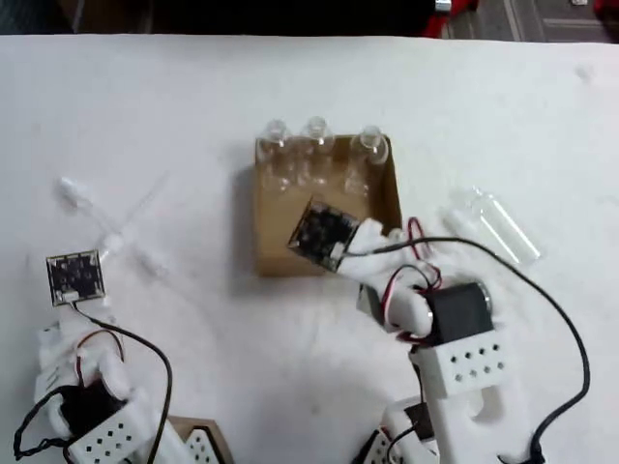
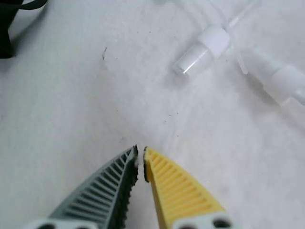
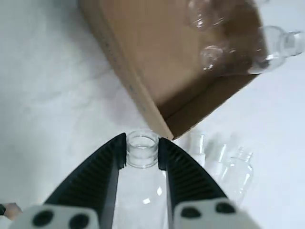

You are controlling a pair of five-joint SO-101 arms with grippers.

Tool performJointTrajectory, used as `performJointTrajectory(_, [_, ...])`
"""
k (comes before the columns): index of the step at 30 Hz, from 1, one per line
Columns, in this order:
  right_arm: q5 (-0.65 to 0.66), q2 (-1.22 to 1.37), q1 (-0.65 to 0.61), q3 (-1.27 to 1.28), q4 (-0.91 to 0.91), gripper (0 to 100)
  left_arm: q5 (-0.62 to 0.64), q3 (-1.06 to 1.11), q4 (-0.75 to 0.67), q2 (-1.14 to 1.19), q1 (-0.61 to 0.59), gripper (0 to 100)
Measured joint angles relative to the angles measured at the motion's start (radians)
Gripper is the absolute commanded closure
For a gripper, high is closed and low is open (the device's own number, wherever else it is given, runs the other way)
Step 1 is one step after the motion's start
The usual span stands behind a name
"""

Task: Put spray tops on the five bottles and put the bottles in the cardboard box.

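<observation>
The desk [image 1: 193, 116] has a white, cloth-like surface, evenly lit, with only soft shadows on it. Past its far edge, toward 12 o'clock, runs a dark strip [image 1: 242, 17]. Near 1 o'clock there is a patch of grey floor [image 1: 551, 17] crossed by pale lines, with a red object [image 1: 453, 21] just beside it.

Bright, even light; faint soft shadows

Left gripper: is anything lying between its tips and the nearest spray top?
No. The left wrist view shows bare white table between the left gripper and the spray top.
</observation>
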Motion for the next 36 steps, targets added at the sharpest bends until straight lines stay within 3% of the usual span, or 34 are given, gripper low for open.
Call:
performJointTrajectory(8, [-0.089, 0.000, -0.089, -0.195, -0.094, 97.9, 0.000, 0.000, 0.000, 0.000, 0.000, 97])
performJointTrajectory(18, [-0.098, 0.002, -0.282, 0.012, -0.779, 97.9, 0.000, 0.000, 0.000, 0.000, 0.000, 97])
performJointTrajectory(24, [-0.117, 0.002, -0.302, 0.226, -1.088, 97.9, 0.000, 0.000, 0.000, 0.000, 0.000, 97])
performJointTrajectory(27, [-0.252, 0.003, -0.301, 0.247, -1.168, 97.9, 0.000, 0.000, 0.000, 0.000, 0.000, 97])
performJointTrajectory(30, [-0.496, 0.003, -0.292, 0.252, -1.220, 97.9, 0.000, 0.000, 0.000, 0.000, 0.000, 97])
performJointTrajectory(34, [-0.858, 0.012, -0.184, 0.296, -1.266, 97.9, 0.000, 0.000, 0.000, 0.000, 0.000, 97])
performJointTrajectory(36, [-0.957, 0.044, -0.120, 0.328, -1.298, 97.9, 0.000, 0.000, 0.000, 0.000, 0.000, 97])
